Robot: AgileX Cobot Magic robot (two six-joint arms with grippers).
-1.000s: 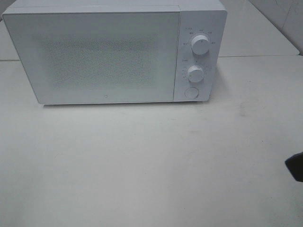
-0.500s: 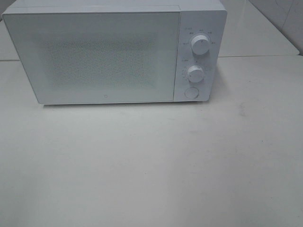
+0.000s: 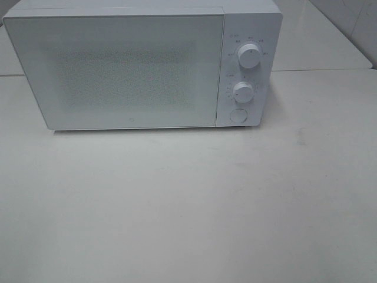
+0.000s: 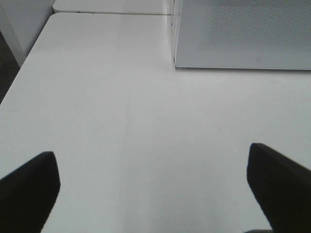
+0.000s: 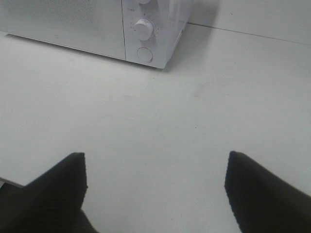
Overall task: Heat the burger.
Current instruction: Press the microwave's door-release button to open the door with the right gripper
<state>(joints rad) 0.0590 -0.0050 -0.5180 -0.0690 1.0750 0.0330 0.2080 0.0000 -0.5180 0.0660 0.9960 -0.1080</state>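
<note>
Showing in none of the three views, the burger cannot be placed; whether it sits behind the frosted door is not something the pictures tell. That door (image 3: 118, 71) is closed flush across the front of a white microwave (image 3: 250, 17) standing at the far side of a pale table (image 3: 188, 206), and its speckled panel gives no look inside. To the right of the door runs the control strip: an upper knob (image 3: 250, 56), a lower knob (image 3: 242, 91) beneath it, and a round button (image 3: 237, 115) at the bottom. Behind the microwave a second white table (image 3: 318, 41) butts against the first along a thin seam. Neither arm shows in the high view. From its wrist camera, the left gripper (image 4: 150, 155) hangs above bare tabletop near the microwave's front left corner, its dark fingers (image 4: 29, 189) spread to the edges of the picture with nothing between them. The right gripper (image 5: 155, 160) faces the control end of the microwave from well back, its jaws also set wide apart over the table surface and holding nothing.
</note>
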